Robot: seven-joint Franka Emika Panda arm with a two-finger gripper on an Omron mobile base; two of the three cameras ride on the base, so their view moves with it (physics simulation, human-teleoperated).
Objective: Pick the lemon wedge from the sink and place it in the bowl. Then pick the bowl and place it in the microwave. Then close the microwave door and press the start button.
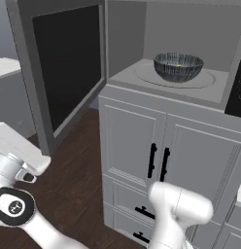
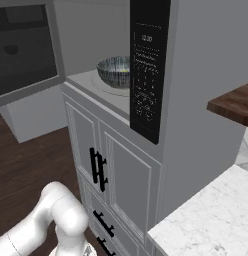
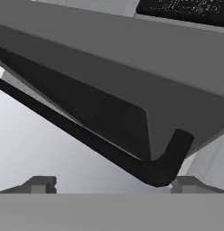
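The microwave stands open above grey cabinets. The blue-grey streaked bowl sits on its round turntable plate, and a small yellow patch, the lemon wedge, shows inside the bowl. The microwave door is swung wide to the left, dark glass pane facing the room. In the hand view my gripper is open and holds nothing, its fingertips spread just under the door's black handle bar. My white hand is low at the left, beside the door's lower edge.
The dark control strip runs down the microwave's right side. Grey cabinet doors with black handles and drawers sit below. A white marble counter lies at the lower right, a wooden shelf above it. Dark wood floor lies under the door.
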